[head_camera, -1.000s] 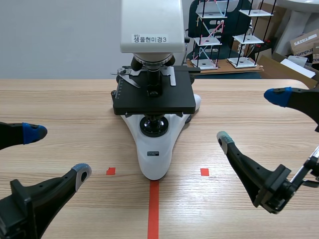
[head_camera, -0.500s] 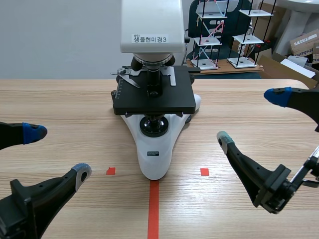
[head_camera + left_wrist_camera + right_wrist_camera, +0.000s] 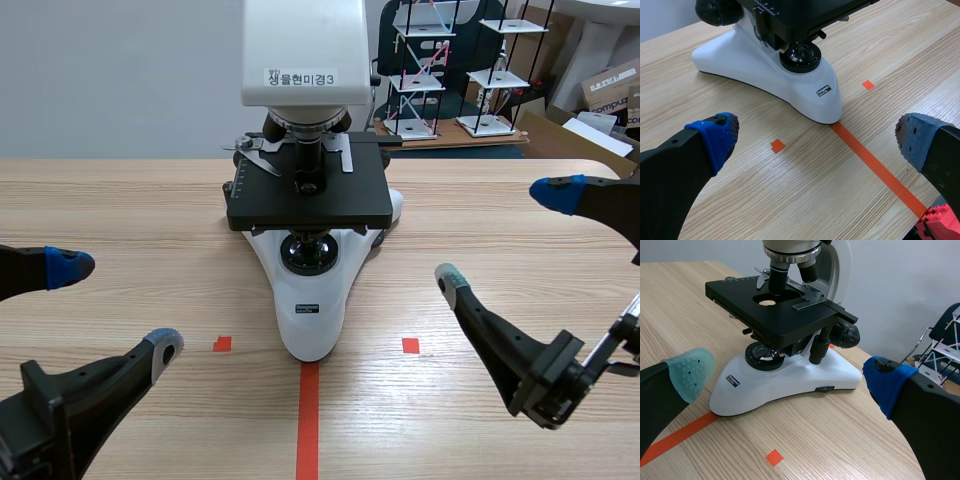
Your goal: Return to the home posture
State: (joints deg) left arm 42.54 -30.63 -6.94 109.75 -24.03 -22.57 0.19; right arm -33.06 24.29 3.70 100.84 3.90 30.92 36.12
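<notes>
No movement; left hand (image 3: 114,307) and right hand (image 3: 503,234) low, both spread wide, flanking microscope (image 3: 310,205)

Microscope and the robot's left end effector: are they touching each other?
Apart. In the left wrist view, the open left end effector sits short of the microscope, with bare wooden table between its fingers and the white base.

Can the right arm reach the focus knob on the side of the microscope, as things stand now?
Probably yes: the right gripper is open, the focus knob faces it, and nothing stands between them.
</notes>
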